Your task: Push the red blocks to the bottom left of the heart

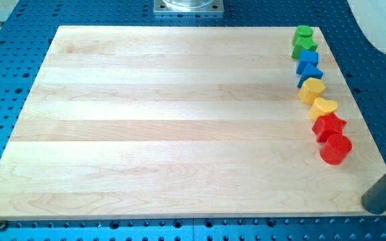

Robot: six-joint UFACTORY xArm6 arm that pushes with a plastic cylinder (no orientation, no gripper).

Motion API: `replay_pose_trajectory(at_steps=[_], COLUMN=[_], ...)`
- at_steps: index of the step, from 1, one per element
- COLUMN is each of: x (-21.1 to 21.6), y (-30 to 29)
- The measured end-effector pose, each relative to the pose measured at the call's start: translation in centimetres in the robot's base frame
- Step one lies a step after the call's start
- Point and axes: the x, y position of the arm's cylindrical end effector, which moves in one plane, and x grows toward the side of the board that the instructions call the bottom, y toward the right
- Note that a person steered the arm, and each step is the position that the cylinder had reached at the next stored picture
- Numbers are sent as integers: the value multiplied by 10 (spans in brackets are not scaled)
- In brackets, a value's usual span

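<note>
A red star block [329, 125] and a red cylinder block [336, 148] sit at the lower end of a column of blocks along the board's right edge. A yellow heart block [324, 107] lies just above the red star and touches it. My tip [380, 202] is at the view's bottom right, over the board's corner, to the right of and below the red cylinder and apart from every block.
Above the heart in the same column are a yellow block [311, 89], two blue blocks [309, 72] [307, 58] and two green blocks [305, 47] [303, 32]. The wooden board [166, 120] rests on a blue perforated table [5, 87].
</note>
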Motion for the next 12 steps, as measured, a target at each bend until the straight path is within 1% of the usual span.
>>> replay_pose_trajectory(at_steps=[5, 6, 8, 9, 10, 11, 12], x=[0, 0, -1, -28, -54, -84, -89], y=[-2, 5, 42, 41, 60, 51, -3])
